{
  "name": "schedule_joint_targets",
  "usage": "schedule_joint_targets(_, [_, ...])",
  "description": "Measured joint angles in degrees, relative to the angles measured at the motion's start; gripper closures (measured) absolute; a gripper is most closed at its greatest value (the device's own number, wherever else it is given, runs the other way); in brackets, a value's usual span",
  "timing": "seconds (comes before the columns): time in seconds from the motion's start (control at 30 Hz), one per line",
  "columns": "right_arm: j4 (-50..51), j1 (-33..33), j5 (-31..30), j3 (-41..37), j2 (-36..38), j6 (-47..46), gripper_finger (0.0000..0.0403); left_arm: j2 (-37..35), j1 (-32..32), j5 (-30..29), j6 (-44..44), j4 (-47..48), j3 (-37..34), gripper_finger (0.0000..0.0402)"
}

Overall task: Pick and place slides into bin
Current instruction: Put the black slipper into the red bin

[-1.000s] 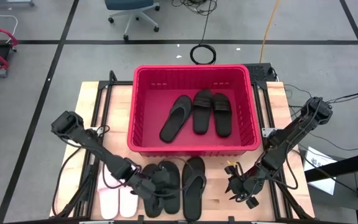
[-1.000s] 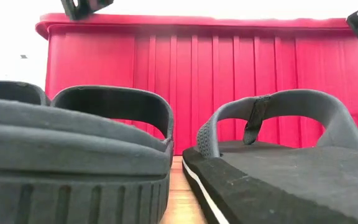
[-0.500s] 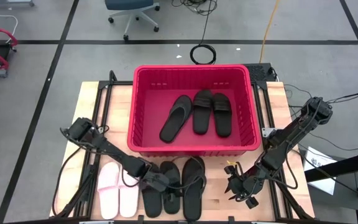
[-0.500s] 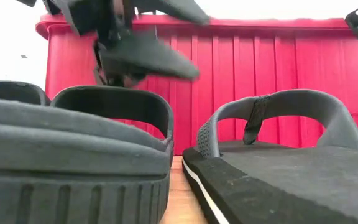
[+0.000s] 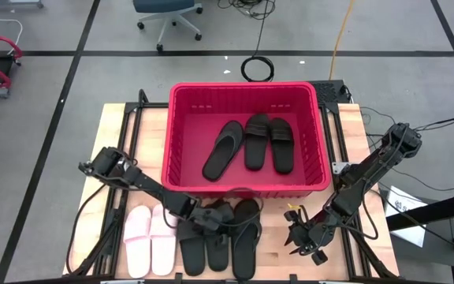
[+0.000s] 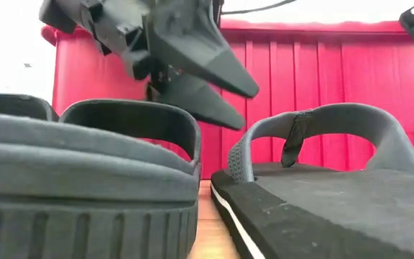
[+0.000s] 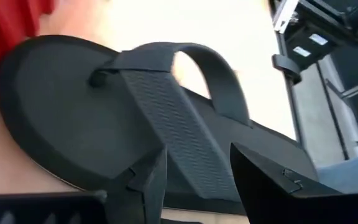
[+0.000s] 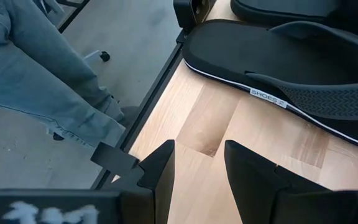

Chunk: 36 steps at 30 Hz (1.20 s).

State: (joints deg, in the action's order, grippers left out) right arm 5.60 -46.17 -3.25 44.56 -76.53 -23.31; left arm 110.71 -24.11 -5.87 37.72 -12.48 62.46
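Left arm has come down from above the black wide-strap pair in the front row since a second ago, so the left gripper (image 5: 225, 218) now sits over the black thong flip-flop (image 5: 245, 237) on the worktop (image 5: 117, 142), just in front of the red bin (image 5: 181, 142). Its fingers (image 7: 263, 183) are part open, one on each side of the flip-flop's strap in the left wrist view, not pinching anything. From the low view the same fingers hang tilted over the black wide-strap slide (image 6: 121, 144) with the bin wall right behind. Still on the worktop: the pale pink slides (image 5: 150, 241) on the left, then a black wide-strap pair (image 5: 203, 246), then that single flip-flop. Inside the bin there are three already, the other black flip-flop (image 5: 223, 149) lying at an angle, and a wide-strap pair (image 5: 268, 143) side by side next to it. The right gripper (image 5: 306, 241) hasn't budged, it's parked low near the worktop's front right corner, well apart from the shoes, fingers (image 8: 160, 165) parted with nothing between them, just bare wood. The right wrist view also catches the heel end of the flip-flop with a little label, and a person's leg in jeans (image 8: 36, 74) standing off the worktop's edge. An office chair (image 5: 164, 12) sits on the floor beyond the bin.
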Motion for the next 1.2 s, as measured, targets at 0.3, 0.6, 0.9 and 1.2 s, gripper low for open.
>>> schedule_joint_targets(0.3, [-0.8,0.0,0.0,0.0,0.0,0.0,0.0273,1.7,2.4,7.3,-1.1,-1.3,0.0,0.0229])
schedule_joint_targets(0.6, [-0.7,0.0,0.0,0.0,0.0,0.0,0.0273,3.4,2.5,9.1,0.3,-4.5,0.0,0.0229])
schedule_joint_targets(0.9, [-0.7,0.0,0.0,0.0,0.0,0.0,0.0273,3.4,2.0,9.3,2.0,-5.3,0.0,0.0229])
schedule_joint_targets(1.2, [-0.7,0.0,0.0,0.0,0.0,0.0,0.0273,3.4,0.8,6.7,4.3,-3.9,0.0,0.0229])
